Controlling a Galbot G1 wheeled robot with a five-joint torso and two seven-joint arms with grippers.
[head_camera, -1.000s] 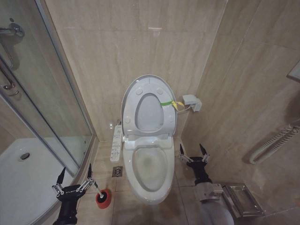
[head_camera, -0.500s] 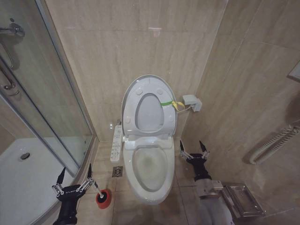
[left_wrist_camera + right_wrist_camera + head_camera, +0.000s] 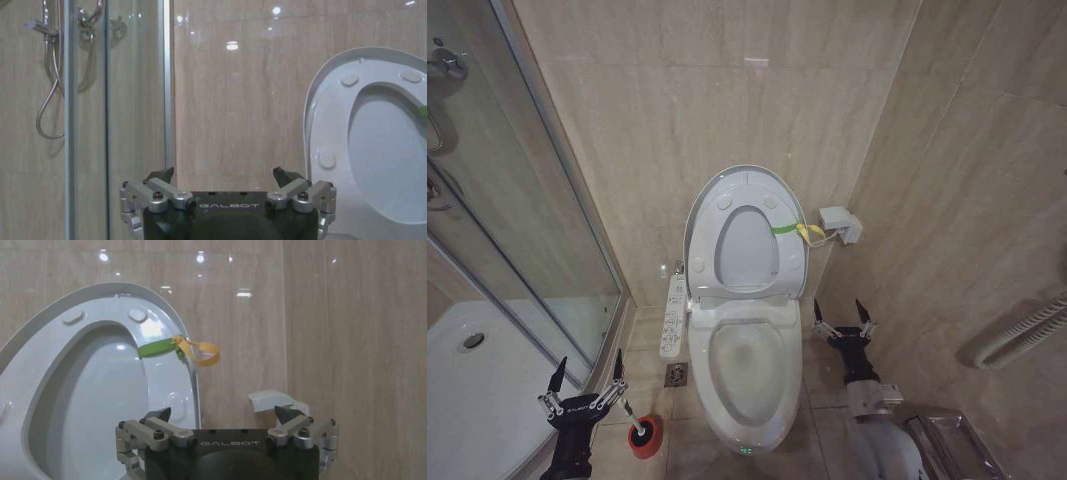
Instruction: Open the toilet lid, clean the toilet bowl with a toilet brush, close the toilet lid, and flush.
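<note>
Glossy white toilet lid (image 3: 745,178) stands raised above stained toilet bowl (image 3: 745,372); both tools spread, empty

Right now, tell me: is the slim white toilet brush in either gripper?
No: the slim white toilet brush stands in its red cup beside the open, empty left gripper.

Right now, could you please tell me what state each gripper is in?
Left gripper: open, holding nothing, above the toilet brush.
Right gripper: open, holding nothing, beside the toilet bowl.
</note>
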